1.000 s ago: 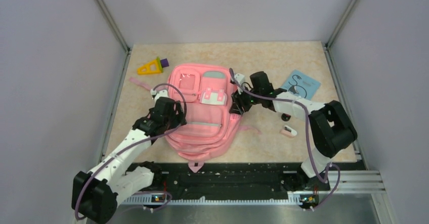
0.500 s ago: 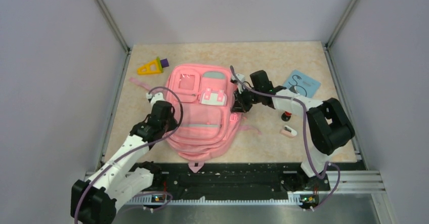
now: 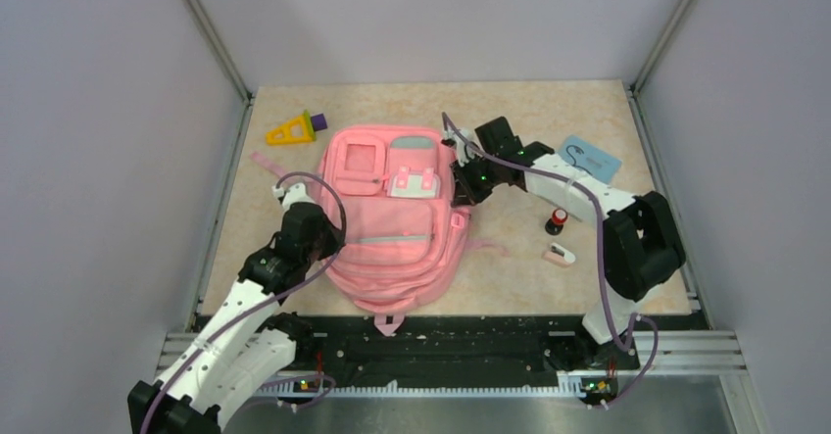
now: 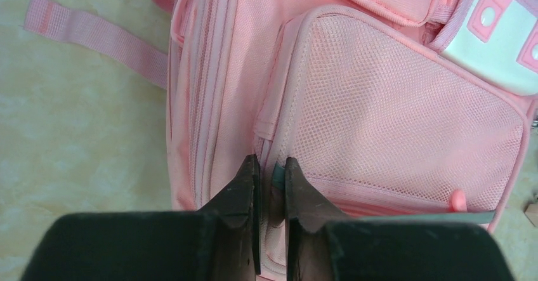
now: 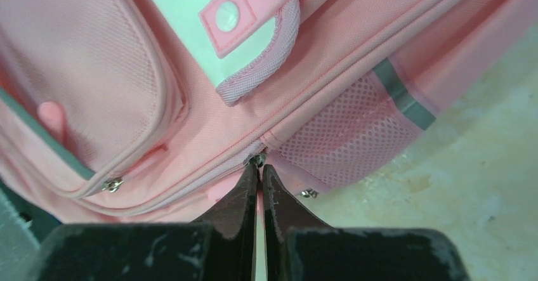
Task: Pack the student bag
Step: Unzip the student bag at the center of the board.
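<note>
The student bag (image 3: pixel 392 218) lies flat in the middle of the table, pink with white patches and grey-green stripes. My left gripper (image 3: pixel 331 246) is at its left side. In the left wrist view the left gripper (image 4: pixel 271 163) is shut on a fold of the student bag (image 4: pixel 393 116) beside the mesh pocket. My right gripper (image 3: pixel 459 197) is at the bag's right edge. Seen from the right wrist, this gripper (image 5: pixel 260 167) is shut on a pink zipper pull, with the metal slider (image 5: pixel 256 160) at its fingertips on the student bag (image 5: pixel 127 71).
A yellow triangle with a purple block (image 3: pixel 291 130) lies at the far left. A blue booklet (image 3: pixel 588 158) sits at the far right. A small red and black item (image 3: pixel 557 220) and a white and pink item (image 3: pixel 561 255) lie right of the bag. A loose pink strap (image 3: pixel 269 160) trails left.
Both grippers have shut, the left on the bag's side fabric and the right on the zipper pull. The left arm rose slightly, and the right gripper moved slightly farther away.
</note>
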### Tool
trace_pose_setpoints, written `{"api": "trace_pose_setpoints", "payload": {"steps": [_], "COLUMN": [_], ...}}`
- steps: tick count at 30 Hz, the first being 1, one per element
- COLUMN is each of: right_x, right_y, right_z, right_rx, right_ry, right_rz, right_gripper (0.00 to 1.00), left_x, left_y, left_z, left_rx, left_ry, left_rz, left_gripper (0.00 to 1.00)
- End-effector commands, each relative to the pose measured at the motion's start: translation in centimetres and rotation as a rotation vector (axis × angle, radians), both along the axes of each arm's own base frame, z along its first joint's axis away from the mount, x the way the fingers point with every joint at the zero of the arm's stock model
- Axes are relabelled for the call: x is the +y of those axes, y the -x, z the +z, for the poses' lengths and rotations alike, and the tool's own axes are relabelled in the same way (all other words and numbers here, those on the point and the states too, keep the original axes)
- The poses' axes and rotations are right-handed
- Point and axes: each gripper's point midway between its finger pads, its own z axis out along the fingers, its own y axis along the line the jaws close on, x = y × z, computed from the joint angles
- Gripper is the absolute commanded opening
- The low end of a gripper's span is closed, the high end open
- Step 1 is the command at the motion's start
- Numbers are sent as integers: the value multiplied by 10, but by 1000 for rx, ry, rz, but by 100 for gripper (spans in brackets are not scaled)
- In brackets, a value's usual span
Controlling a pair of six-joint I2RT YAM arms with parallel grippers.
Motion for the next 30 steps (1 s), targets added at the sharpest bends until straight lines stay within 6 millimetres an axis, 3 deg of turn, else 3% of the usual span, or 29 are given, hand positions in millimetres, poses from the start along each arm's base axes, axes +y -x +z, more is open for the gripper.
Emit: {"api": "trace_pose_setpoints", "payload": {"steps": [1,6,8,11,18,30], "right_x": [-20,-2,-4,-6,-1,35], "right_y": [-9,-2,-3,7,60,135], "right_z": [22,50,49,35,-8,-4], "right_rx": [-187,-290,-257,-161,71,160], "right_ry": [203,200,214,233,122,-44], "right_rz": [-96,-61,-104,-138,-182,-82], "right_gripper": [0,0,0,0,0,0], "left_x": [1,-3,-3,-4,0,5], "left_y": [-20,-22,-23,-24,-22,-21], "left_z": [46,46,46,47,46,46], "left_rx": [-173,-173,-177,-194,-215,-253], "left_ry": [54,60,69,98,129,180], "left_rz": [46,35,43,54,100,156], "left_gripper": [0,0,0,0,0,0]}}
